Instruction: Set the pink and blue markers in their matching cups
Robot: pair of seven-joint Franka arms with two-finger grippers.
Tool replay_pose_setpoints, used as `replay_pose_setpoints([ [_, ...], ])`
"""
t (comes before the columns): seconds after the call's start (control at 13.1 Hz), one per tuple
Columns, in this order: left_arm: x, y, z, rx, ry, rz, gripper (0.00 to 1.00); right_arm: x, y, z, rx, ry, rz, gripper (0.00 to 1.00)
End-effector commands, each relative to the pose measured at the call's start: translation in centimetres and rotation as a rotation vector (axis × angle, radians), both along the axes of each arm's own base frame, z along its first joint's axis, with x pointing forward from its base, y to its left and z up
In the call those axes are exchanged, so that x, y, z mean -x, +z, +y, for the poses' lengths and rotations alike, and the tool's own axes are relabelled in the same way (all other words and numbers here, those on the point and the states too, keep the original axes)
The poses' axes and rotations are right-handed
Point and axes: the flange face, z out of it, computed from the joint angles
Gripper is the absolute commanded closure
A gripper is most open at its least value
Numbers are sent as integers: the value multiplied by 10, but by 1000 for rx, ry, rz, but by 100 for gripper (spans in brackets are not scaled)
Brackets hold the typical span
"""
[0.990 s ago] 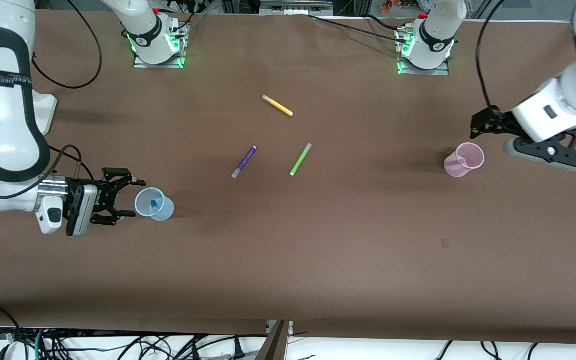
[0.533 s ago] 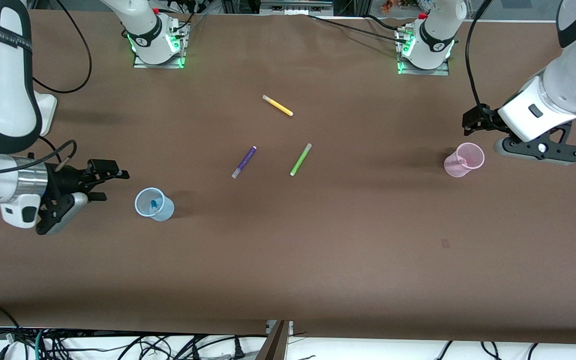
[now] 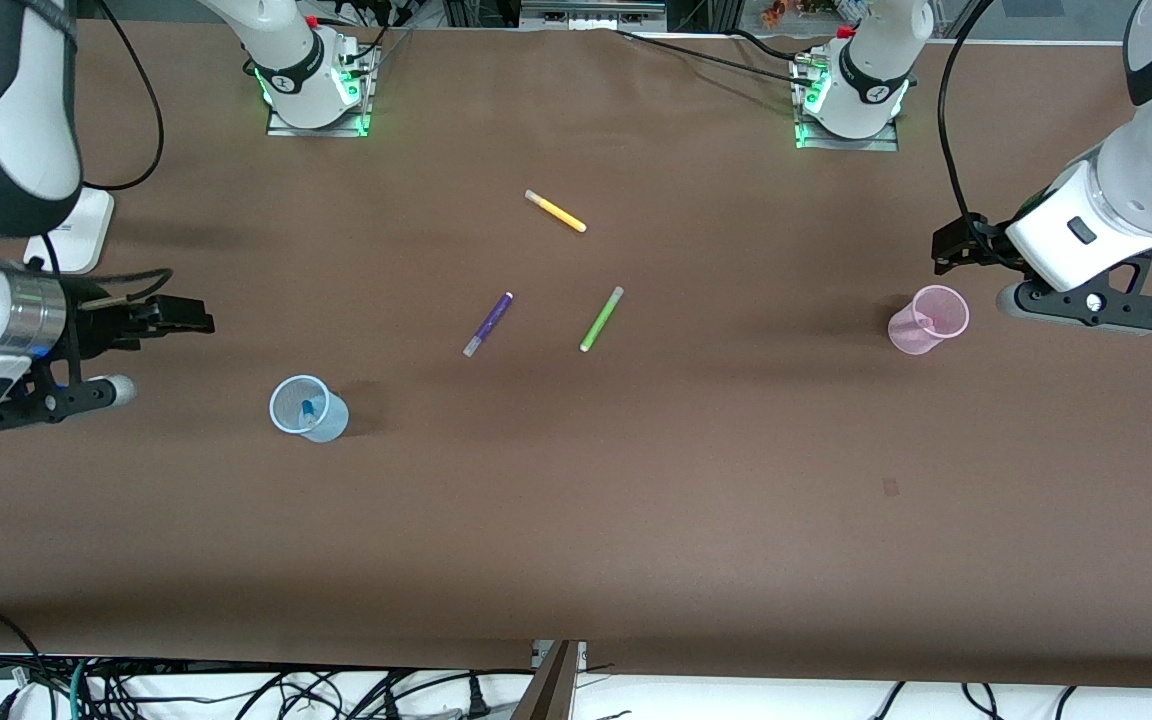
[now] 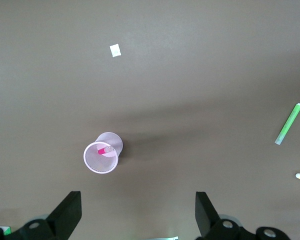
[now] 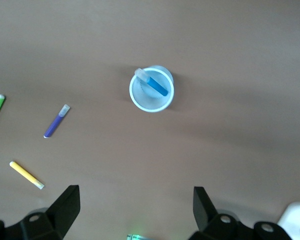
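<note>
The light blue cup (image 3: pixel 329 420) stands upright toward the right arm's end of the table with the blue marker (image 3: pixel 308 408) inside it, as the right wrist view shows for the cup (image 5: pixel 140 102) and marker (image 5: pixel 156 86). The light pink cup (image 3: pixel 904 334) stands toward the left arm's end and holds the pink marker (image 3: pixel 928 321); the left wrist view also shows the cup (image 4: pixel 92 162) and marker (image 4: pixel 105 150). My right gripper (image 3: pixel 192 315) is open and empty, apart from the blue cup. My left gripper (image 3: pixel 946 250) is open and empty, up beside the pink cup.
A yellow marker (image 3: pixel 555 211), a purple marker (image 3: pixel 488 324) and a lime-green marker (image 3: pixel 601 318) lie loose mid-table between the cups. A small white scrap (image 4: pixel 115 50) lies on the brown table cover past the pink cup. Both arm bases stand along the table's edge farthest from the front camera.
My right gripper has risen from beside the blue cup and shifted a little sideways. My left gripper shifted only slightly beside the pink cup. Cups and markers stayed put.
</note>
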Motion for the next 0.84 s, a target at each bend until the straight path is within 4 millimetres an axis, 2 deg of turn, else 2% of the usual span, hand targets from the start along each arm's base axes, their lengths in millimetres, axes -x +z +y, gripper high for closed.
replay_pose_setpoints([
  [0.0,3,9,-5,-46,-1,-9,0,16,18,3,93,-145,35,0],
  [0.08,6,11,-14,-61,-2,-11,0,22,28,7,90,-152,23,0],
  [0.15,5,10,-12,-50,14,-5,0,29,36,9,76,-141,18,0],
  [0.38,18,14,1,4,59,-5,0,53,39,-6,59,-151,-38,0],
  [0.53,39,7,1,22,66,-57,0,75,67,-26,64,-185,-88,0],
  [0.61,51,0,1,28,68,-81,0,86,74,-47,71,-214,-99,0],
  [0.76,61,-3,2,28,69,-96,0,99,87,-61,61,-236,-138,0],
])
